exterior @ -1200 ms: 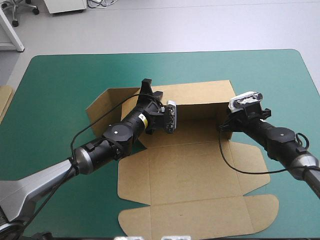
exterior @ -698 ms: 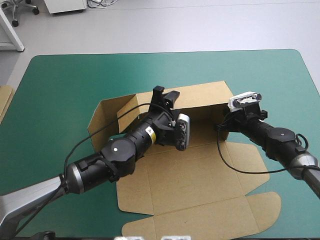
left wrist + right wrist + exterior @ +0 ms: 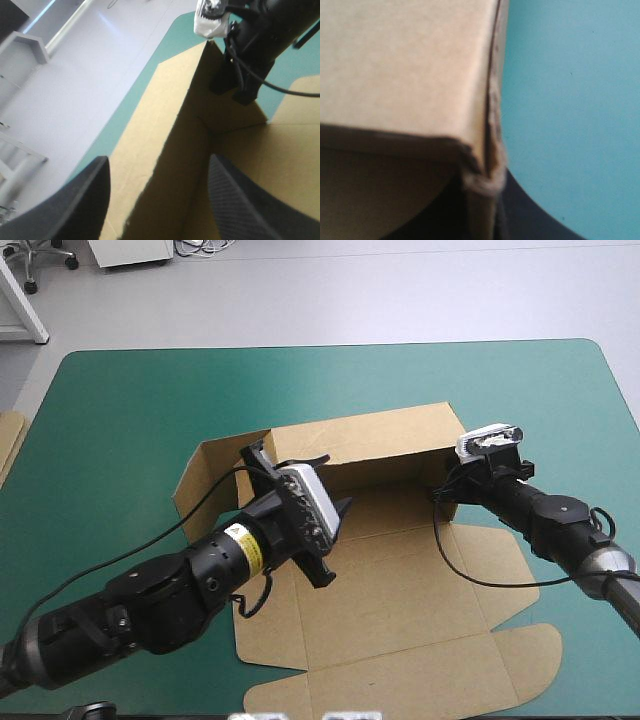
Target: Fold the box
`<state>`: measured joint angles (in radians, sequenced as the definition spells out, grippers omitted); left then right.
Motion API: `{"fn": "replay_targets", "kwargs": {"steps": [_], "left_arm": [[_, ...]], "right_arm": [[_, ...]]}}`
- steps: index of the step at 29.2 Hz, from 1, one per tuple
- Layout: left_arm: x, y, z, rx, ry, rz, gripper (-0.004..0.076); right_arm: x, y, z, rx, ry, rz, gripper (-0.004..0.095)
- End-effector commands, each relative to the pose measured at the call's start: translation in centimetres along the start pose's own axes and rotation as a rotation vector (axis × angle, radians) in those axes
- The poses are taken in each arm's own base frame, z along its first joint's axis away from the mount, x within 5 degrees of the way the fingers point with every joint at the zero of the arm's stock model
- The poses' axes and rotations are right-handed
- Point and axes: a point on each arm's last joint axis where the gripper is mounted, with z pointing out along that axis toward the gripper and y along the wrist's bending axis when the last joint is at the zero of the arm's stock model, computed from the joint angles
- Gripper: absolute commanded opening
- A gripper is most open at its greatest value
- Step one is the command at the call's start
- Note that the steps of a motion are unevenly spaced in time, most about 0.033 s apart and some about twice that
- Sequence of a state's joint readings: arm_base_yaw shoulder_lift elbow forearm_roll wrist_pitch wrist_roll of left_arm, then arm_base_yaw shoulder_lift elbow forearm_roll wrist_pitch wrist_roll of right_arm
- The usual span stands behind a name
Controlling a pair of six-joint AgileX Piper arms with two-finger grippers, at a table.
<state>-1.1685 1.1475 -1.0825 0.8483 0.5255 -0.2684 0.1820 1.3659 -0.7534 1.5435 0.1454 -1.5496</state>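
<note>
Cardboard on a bench [image 3: 130, 400] with a teal-green cover, seen from above and behind a two-armed robot. The brown box [image 3: 400, 580] lies around the middle of the bench, partly formed. Its long rear wall stands upright along the far side. At the left end of that wall a flap also stands, angled outward. A short wall is raised at the right end. The base and the large lid panel with its rounded tabs lie flat, spreading toward the near edge of the bench.

The left arm reaches in from the left and is raised above the box base, near the left half of the rear wall. In its wrist view the left pincer [image 3: 157, 165] is spread wide with nothing in its grasp. Its two black fingers [image 3: 75, 210] stand well apart, and the top edge of the rear wall runs ahead between them. Whether either finger touches the board cannot be told.

The right arm comes in from the right, low to the bench. The right pincer [image 3: 447, 496] is closed almost fully on the box, pinching the raised corner at the right end. In its wrist view the board's edge sits clamped between the fingers, with teal-green cover just beside it.

An edge of spare board [image 3: 8, 440] shows at the bench's left edge
</note>
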Motion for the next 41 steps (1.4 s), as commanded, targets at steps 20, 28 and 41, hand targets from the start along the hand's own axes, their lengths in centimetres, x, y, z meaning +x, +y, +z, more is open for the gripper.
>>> {"fn": "replay_targets", "kwargs": {"steps": [20,28,41], "left_arm": [[3.2,10.3,-16.0,-0.476,0.087,-0.420,0.0318],[3.5,10.7,-13.4,-0.596,0.217,-0.363,0.0293],[8.8,13.6,-8.1,-0.712,0.389,-0.466,0.0290]], "right_arm": [[-1.1,0.5,-0.5,-0.042,-0.026,0.036,-0.0019],[-1.0,0.7,-0.5,-0.066,-0.019,0.024,-0.0019],[-1.6,-0.1,-1.0,-0.108,0.029,0.072,-0.0018]]}}
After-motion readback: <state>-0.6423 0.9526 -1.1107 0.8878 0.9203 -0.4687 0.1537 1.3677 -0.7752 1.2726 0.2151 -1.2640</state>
